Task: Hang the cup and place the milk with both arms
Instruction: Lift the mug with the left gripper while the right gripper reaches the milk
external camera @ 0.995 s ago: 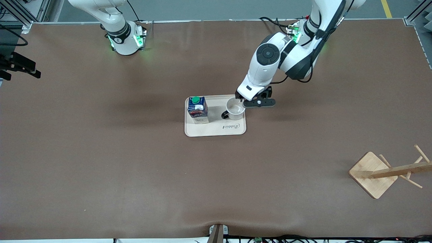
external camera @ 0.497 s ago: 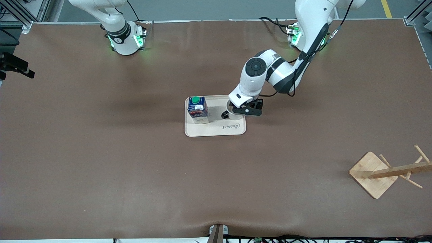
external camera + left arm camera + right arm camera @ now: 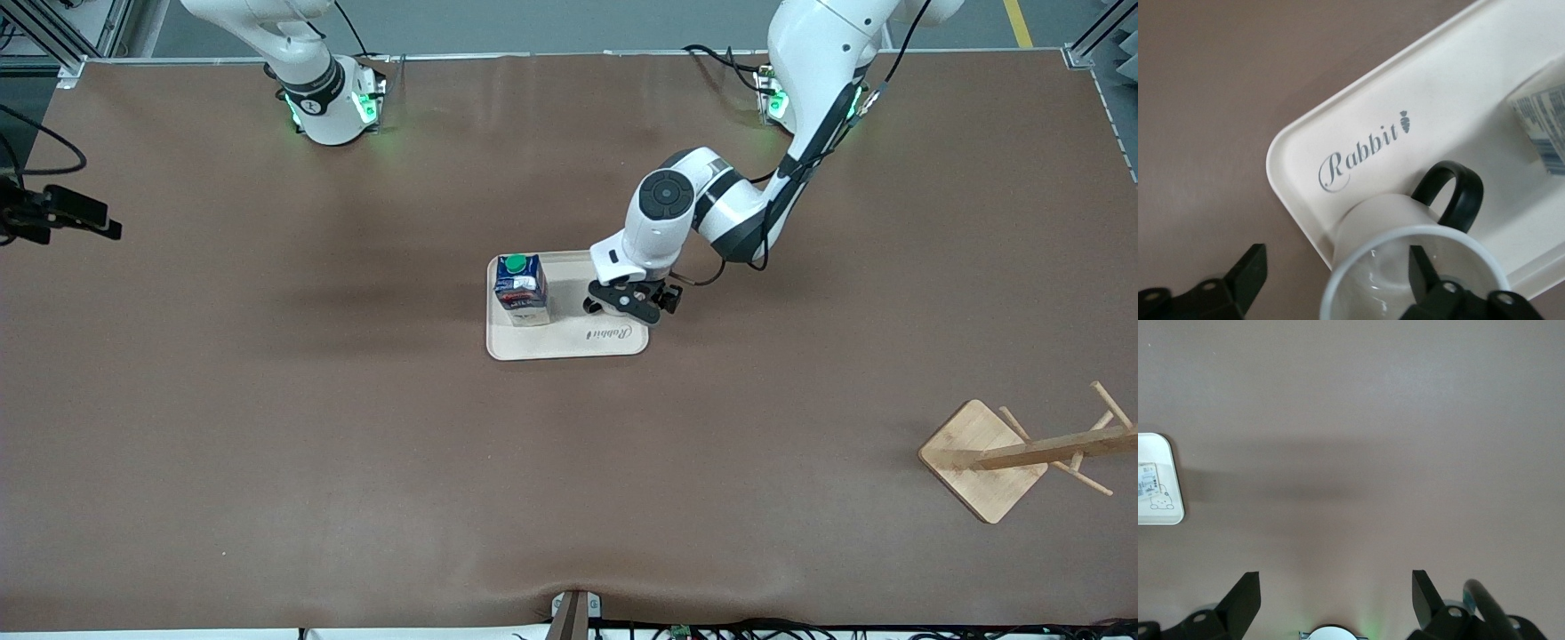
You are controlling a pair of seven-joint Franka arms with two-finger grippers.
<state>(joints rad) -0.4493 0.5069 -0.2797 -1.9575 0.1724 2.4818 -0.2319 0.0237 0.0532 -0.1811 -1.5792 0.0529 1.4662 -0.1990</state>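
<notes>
You've got a brown tabletop point(image 3: 356, 444), grey floor point(image 3: 551, 22) along the top, aluminium frame posts point(image 3: 53, 36) at its corners.

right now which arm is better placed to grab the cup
Left. Its hand is open right at the cup on the tray, one finger inside the rim. The right hand, also open, waits over bare table.

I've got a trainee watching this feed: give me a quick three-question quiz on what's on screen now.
1. True or false: the left gripper has one of its jaws inside the cup.
2. What stands beside the cup on the tray?
A. milk carton
B. bowl
C. bottle
3. Fill in: the wooden rack stands toward the ___ arm's end of the table.

Key: 1 true; 2 A; 3 left.
</notes>
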